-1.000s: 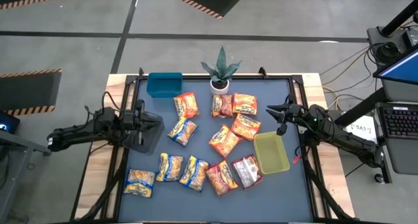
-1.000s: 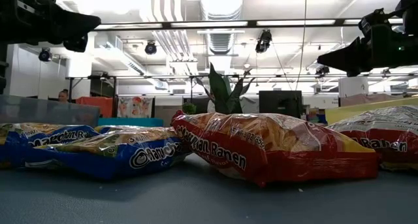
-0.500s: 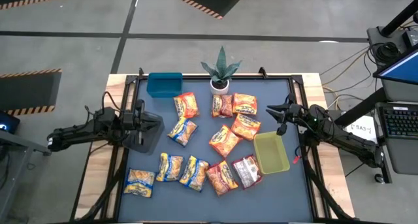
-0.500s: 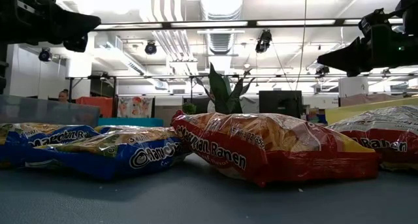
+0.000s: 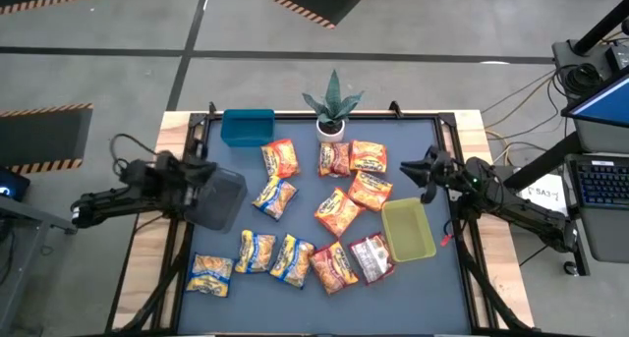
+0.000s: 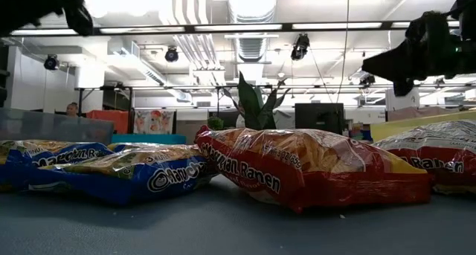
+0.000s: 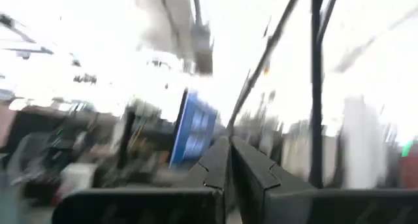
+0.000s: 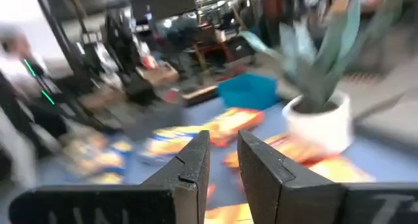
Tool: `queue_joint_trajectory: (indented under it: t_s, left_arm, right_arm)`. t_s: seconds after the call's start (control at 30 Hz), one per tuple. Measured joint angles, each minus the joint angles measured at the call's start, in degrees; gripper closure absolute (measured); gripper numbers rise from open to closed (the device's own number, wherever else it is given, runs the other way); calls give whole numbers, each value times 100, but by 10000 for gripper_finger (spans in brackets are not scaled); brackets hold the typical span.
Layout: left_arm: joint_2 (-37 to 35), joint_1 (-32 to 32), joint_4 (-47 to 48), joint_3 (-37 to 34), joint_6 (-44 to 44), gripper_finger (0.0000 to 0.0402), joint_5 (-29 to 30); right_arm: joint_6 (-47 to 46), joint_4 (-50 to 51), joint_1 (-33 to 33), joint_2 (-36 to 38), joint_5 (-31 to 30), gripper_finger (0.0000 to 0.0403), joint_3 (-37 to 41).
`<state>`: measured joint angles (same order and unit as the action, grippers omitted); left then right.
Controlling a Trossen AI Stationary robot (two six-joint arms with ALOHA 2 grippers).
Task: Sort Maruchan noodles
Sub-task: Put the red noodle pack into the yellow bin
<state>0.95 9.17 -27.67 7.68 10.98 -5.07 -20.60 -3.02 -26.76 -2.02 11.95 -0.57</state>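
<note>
Several Maruchan noodles packets lie flat on the dark table: orange-red ones such as, yellow-and-blue ones such as, one red-and-white. My left gripper hovers over the table's left side, tipped upward, shut on nothing. My right gripper hangs level above the right side, beyond the yellow-green bin. Its fingers stand a little apart with nothing between them. In the low view the packets rest on their flat undersides.
A blue bin stands at the far left corner and a potted plant at the far middle. Bare table shows along the near edge and at the far right. A person sits in the room behind.
My left gripper has risen and tipped its fingers upward, rolling a little, still shut. My right gripper has rolled about its own axis without leaving its place. The packets lie as before.
</note>
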Motion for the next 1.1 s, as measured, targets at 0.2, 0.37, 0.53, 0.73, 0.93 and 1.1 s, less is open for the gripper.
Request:
queue_joint_trajectory:
  t_s: [0.2, 0.37, 0.53, 0.73, 0.93, 1.1]
  left_arm:
    - [25, -13, -707, 0, 1868, 402, -141]
    - [412, -24, -525, -27, 2103, 402, -210]
    - [1072, -24, -549, -72, 1784, 402, 247]
    - [1734, -24, -600, -55, 1848, 402, 774]
    - [2223, -22, -630, 148, 1849, 402, 817]
    - [2573, -22, -630, 338, 1788, 402, 821]
  right_arm:
    - [-1390, -383, 2, 7, -243, 335, 1]
    - [-1716, -403, 41, 4, 164, 335, 1]
    - [-1841, -872, 39, -101, 175, 335, 1]
    - [-1934, -1826, 55, -696, 155, 335, 1]
    - [-1938, -3034, 300, -1756, -115, 335, -23]
    - [-1761, -3064, 556, -2640, -215, 335, -511]
